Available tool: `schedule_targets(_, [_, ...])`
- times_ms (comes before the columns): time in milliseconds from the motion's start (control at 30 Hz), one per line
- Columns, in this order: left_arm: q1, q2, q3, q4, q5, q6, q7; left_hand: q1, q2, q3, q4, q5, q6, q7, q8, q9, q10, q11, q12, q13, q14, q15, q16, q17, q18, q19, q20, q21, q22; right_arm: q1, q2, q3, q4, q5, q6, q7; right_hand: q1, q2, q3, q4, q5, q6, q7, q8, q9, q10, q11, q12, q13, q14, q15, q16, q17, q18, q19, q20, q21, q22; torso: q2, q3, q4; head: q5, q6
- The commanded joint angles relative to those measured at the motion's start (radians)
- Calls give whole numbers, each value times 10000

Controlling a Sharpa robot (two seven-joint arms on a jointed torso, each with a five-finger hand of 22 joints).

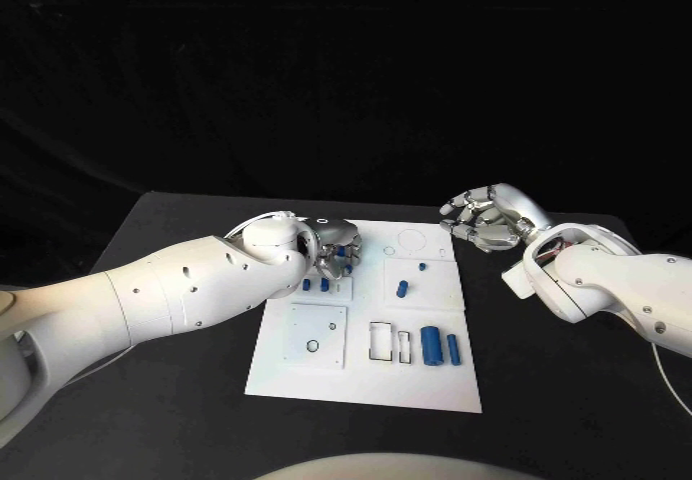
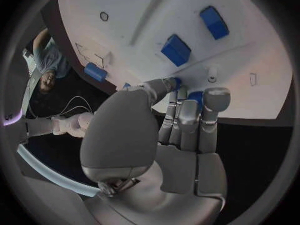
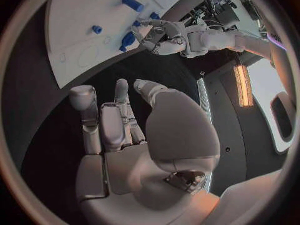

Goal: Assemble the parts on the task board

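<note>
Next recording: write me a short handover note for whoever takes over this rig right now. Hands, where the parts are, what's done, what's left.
Left hand: down over the far left of the white board, fingers at a blue part; a firm hold cannot be told.
Right hand: open, raised off the board's far right corner, holding nothing.
Parts: two long blue cylinders near the board's near right edge, one blue piece mid-board, a small one beyond it, two by the left hand.
Done: four blue pieces stand in the white plates.
Left: the two long cylinders and the part at the left hand, still to be placed.

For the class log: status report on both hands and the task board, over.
Left hand down on the task board, fingers at a blue part; grip unclear. Right hand open, raised off the board's far right corner. Two long blue cylinders loose, other blue parts in the plates; nothing blocking.
</note>
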Motion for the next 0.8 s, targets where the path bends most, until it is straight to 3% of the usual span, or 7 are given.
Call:
schedule_targets(33, [-67, -23, -45, -34, -64, 391, -250, -168, -28, 28, -5, -42, 40, 25, -50, -21, -85, 4, -83, -42, 4, 65, 27, -37, -112, -1, 51, 38, -28, -7, 8, 0, 6, -86, 53, 90, -79, -58, 53, -15, 62, 53, 0, -22, -6, -38, -21, -55, -8, -80, 19, -32, -16, 99, -18, 16, -19, 3, 5, -3, -1, 1, 0])
schedule_targets(400, [-68, -47, -43, -24, -64, 362, -355, -328, -158, -83, -7, -46, -25, 26, -126, -75, -300, 49, -231, -130, -33, 106, 7, -170, -90, -56, 69, -19, -123, -11, 6, 0, 7, -86, 56, 89, -79, -58, 53, -15, 62, 53, 0, -22, -6, -38, -21, -55, -8, -80, 19, -32, -16, 99, -18, 16, -19, 3, 4, -1, 0, 9, -11])
schedule_targets(800, [-75, -27, -43, -13, -56, 450, -363, -219, 92, 68, -132, -36, 259, -18, -99, -104, 210, -55, 38, -54, -6, 32, 86, -148, -117, 8, 43, 120, 75, -14, 9, 0, 7, -85, 61, 92, -95, -52, 58, -13, 71, 82, -6, -12, -1, -17, -26, -68, -35, -76, 15, -38, -13, 98, -5, 15, -16, 10, 3, -3, 4, 12, -24])
